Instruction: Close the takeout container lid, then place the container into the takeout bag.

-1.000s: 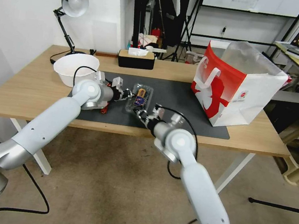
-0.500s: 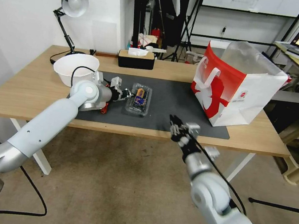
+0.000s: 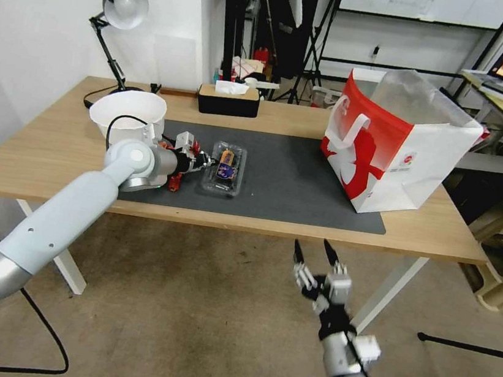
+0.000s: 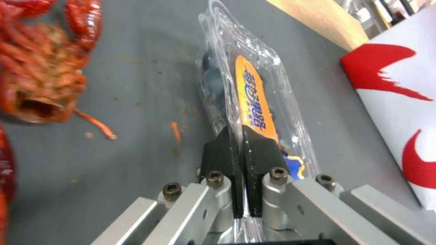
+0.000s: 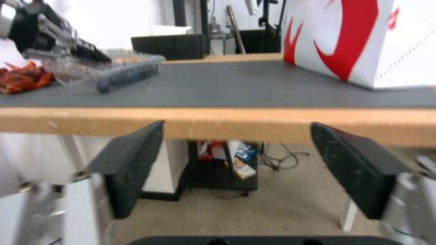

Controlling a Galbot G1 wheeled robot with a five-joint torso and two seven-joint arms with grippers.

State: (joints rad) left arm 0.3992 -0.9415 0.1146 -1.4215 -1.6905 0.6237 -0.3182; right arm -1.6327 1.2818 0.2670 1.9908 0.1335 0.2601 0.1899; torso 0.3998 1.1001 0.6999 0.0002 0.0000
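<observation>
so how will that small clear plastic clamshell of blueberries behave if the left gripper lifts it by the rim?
The small clear plastic clamshell of blueberries looks thin-walled, so it will probably flex and sag away from the rim pinch of the left gripper. The dark berries inside seem loose and may shift, tilting it. Glossy plastic in a narrow edge grip could slip; the lid might pop open.

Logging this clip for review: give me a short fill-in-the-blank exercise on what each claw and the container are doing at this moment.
1. The left claw is shut on the rim of the takeout ____.
2. The right claw hangs open below the ____ edge.
3. The takeout container lies on the dark ____, apart from the takeout bag.
4. Beside the left claw lies a red ____.

Missing words: container; table; mat; crayfish
</observation>
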